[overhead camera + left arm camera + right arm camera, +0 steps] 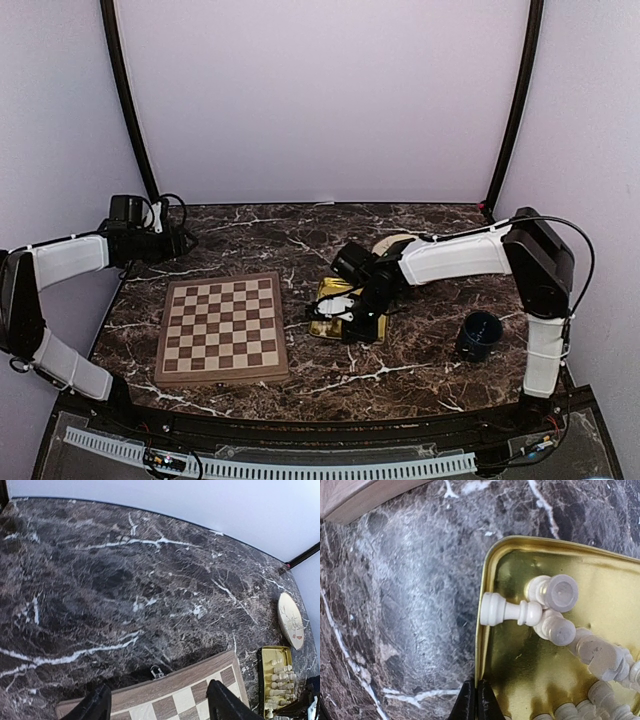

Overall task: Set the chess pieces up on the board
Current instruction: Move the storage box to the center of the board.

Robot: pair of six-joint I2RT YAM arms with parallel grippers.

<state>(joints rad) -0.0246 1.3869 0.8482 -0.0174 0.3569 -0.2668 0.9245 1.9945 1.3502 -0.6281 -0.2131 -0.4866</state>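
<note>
Pick-up step: right hand (pixel 474 702) was shut at tray (pixel 530 680) rim, lower centre. Next move called for reopening over pawn (pixel 507 611). Left hand (pixel 159 686) was open.

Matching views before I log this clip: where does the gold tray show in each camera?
Top external: tray just right of centre.
Left wrist: tray near the lower right corner.
Right wrist: tray fills the lower right, seen close up.
Shared landmark: the board, left of the tray from above, at bottom centre in the left wrist view, and in the top left corner in the right wrist view.
</note>
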